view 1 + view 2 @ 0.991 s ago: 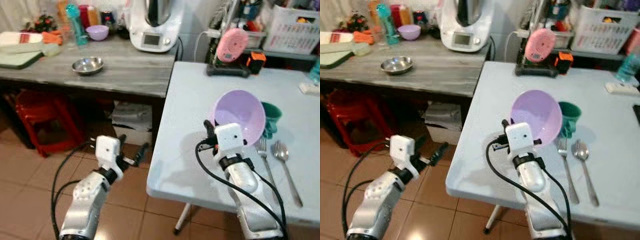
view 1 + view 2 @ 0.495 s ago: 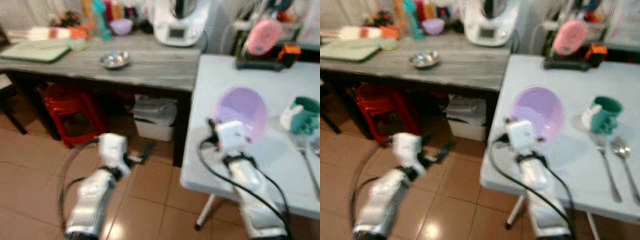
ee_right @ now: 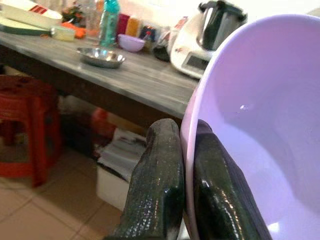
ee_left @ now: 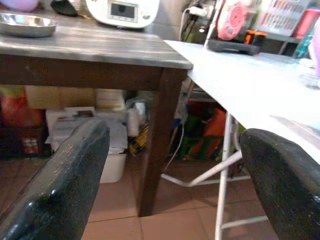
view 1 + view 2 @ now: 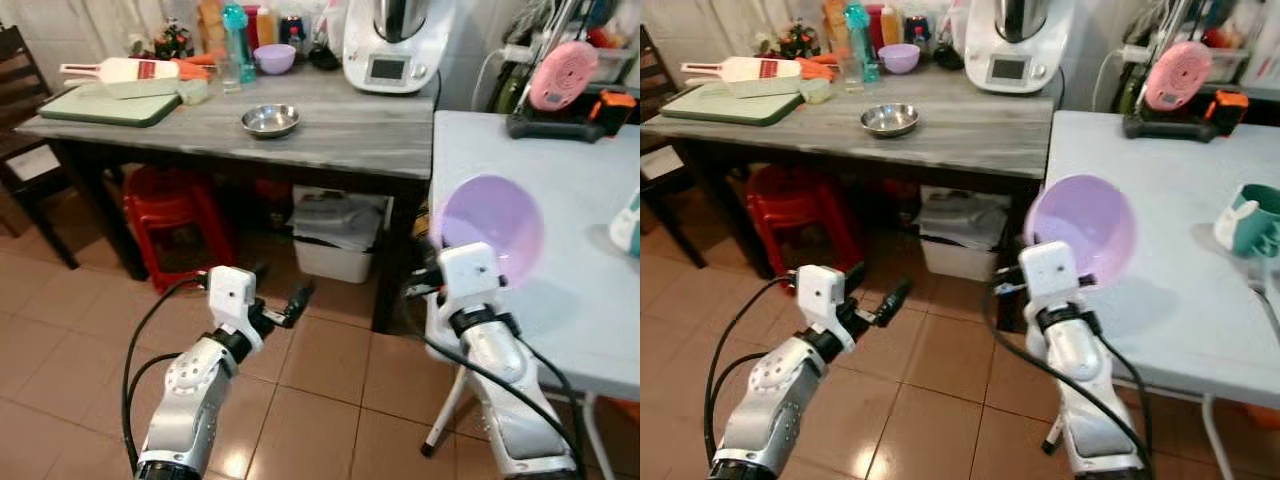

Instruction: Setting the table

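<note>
My right gripper (image 5: 432, 268) is shut on the rim of a lilac plastic bowl (image 5: 492, 224). The bowl is tilted on edge, above the near left corner of the white table (image 5: 560, 170). In the right wrist view, both black fingers (image 3: 159, 185) pinch the bowl's rim (image 3: 260, 100). A green mug (image 5: 1251, 219) stands further right on the white table. My left gripper (image 5: 287, 303) hangs open and holds nothing, high over the tiled floor in front of the grey wooden table (image 5: 340, 135).
The grey table carries a steel bowl (image 5: 270, 120), a small purple bowl (image 5: 273, 58), a white kitchen machine (image 5: 395, 45) and a cutting board (image 5: 105, 105). A red stool (image 5: 175, 215) and boxes sit beneath it. A dark chair (image 5: 20, 90) stands at far left.
The camera has swung left and back, so the white table has slid to the right and the fork and spoon have left the picture. The right gripper still holds the bowl.
</note>
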